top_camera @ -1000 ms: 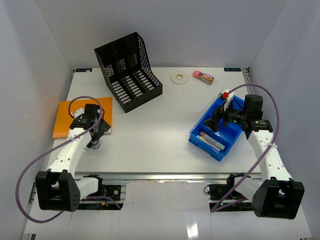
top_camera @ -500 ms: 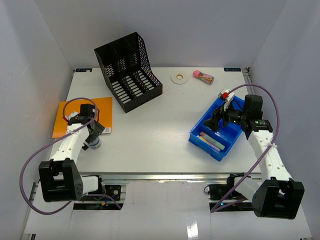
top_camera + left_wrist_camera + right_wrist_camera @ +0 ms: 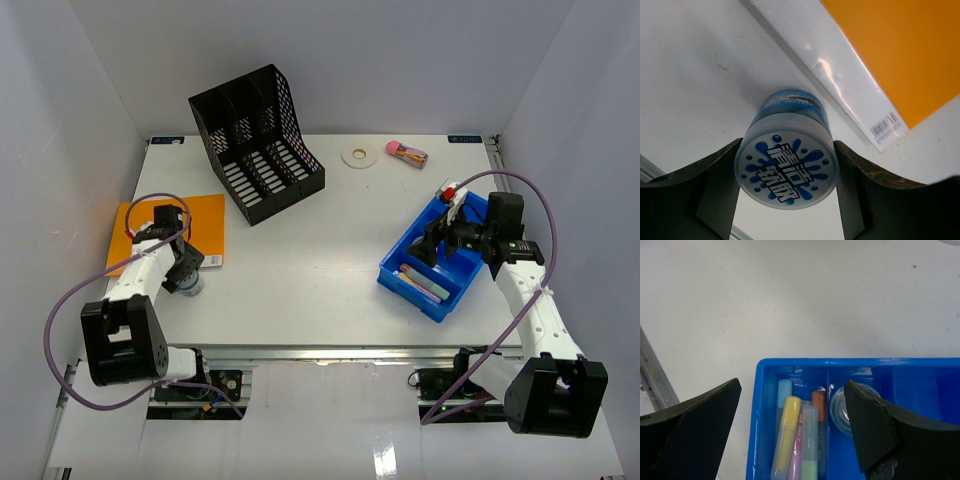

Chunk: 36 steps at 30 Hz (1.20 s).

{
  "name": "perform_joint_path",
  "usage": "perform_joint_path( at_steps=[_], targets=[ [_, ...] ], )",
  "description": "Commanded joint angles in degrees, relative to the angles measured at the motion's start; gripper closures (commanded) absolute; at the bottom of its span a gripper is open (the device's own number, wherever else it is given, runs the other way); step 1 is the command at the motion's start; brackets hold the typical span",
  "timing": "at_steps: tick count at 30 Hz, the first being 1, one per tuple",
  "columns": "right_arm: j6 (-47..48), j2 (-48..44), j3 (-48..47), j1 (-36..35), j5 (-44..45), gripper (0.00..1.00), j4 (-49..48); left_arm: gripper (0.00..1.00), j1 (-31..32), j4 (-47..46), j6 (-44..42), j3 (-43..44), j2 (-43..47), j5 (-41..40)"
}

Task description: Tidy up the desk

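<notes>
The white table (image 3: 330, 240) fills the floor of a pale grey walled box (image 3: 420, 60), with a metal rail (image 3: 330, 351) along its near edge where the two arms are bolted.

At the near left, a small round jar (image 3: 785, 175) with a blue splash label on its lid stands on the table. The left claw (image 3: 787, 146) is clamped on the jar, one finger pressed against each side of the lid. Just beyond the jar lies an orange folder (image 3: 150, 230), flat at the left edge, with a clear strip bearing a barcode facing the jar.

At the far left, a black mesh file rack (image 3: 260, 145) stands upright and turned at an angle. Along the far edge, a white roll of tape (image 3: 357, 156) lies flat, with a small pink object (image 3: 407, 153) just to its right.

On the right, a blue bin (image 3: 392, 272) sits at an angle. Its near compartment holds several pastel markers (image 3: 790, 435) side by side, and the next compartment holds a small clear round container (image 3: 840, 410). The right claw (image 3: 440, 245) hangs over the bin with its fingers wide apart and nothing between them.
</notes>
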<state>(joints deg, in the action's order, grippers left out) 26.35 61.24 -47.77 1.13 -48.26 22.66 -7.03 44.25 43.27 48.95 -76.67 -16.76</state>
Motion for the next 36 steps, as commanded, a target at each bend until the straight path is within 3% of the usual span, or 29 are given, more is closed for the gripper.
perform_joint_path(
  at_steps=[1, 5, 8, 11, 15, 17, 19, 21, 23, 26, 30, 32, 36],
  targets=[
    [11.93, 2.34, -0.6, 0.28, -12.3, 0.1, 9.76, 1.0, -0.17, -3.49, -6.16, -0.79, 10.04, 15.85],
    [31.69, 6.08, -3.86, 0.03, -22.97, 0.1, 26.54, 1.0, -0.17, -11.77, -11.07, -3.47, 18.93, 43.47],
    [48.14, 7.89, -4.51, -1.03, -27.52, 0.1, 37.6, 1.0, 0.55, -22.4, -6.35, -8.23, 21.68, 66.69],
    [69.22, 7.4, -2.35, -1.04, -31.87, 0.1, 47.19, 1.0, 3.86, -39.29, 1.98, -14.32, 21.88, 73.44],
    [77.09, 3.95, 1.43, -1.4, -36.84, 0.1, 43.44, 1.0, 15.17, -57.04, 12.72, -18.71, 18.49, 72.6],
    [71.93, 1.74, 1.28, -3.92, -37.2, 0.1, 37.47, 1.0, 19.96, -64.03, 19.21, -20.49, 15.15, 71.45],
    [56.21, -0.4, 1.17, -5.89, -34.8, 0.1, 24.23, 1.0, 22.79, -71.77, 23.66, -21.07, 12.0, 70.21],
    [31.06, -4.98, 5.5, -11.03, -24.19, 0.1, 0.97, 1.0, 25.0, -78.55, 26.11, -20.6, 9.12, 68.79],
    [18.58, -5.75, 7.42, -17.39, -9.26, 0.1, -10.5, 1.0, 27.57, -80.13, 26.7, -18.51, 6.62, 66.94],
    [9.85, -4.15, 7.35, -22.17, -0.48, 0.08, -17.59, 1.0, 30.93, -83.0, 28.17, -16.15, 1.95, 64.81],
    [-7.26, -3.77, 9.42, -26.09, 3.41, 0.1, -33.98, 1.0, 33.23, -88.89, 31.19, -14.38, -2.4, 63.61],
    [-12.86, -2.54, 8.49, -27.4, 8.92, 0.1, -37.05, 1.0, 34.01, -90.73, 32.4, -13.88, -4.61, 63.26],
    [-18.37, -0.73, 7.94, -29.96, 8.32, 0.1, -38.7, 1.0, 35.47, -92.19, 33.07, -12.83, -6.78, 62.44]
  ],
)
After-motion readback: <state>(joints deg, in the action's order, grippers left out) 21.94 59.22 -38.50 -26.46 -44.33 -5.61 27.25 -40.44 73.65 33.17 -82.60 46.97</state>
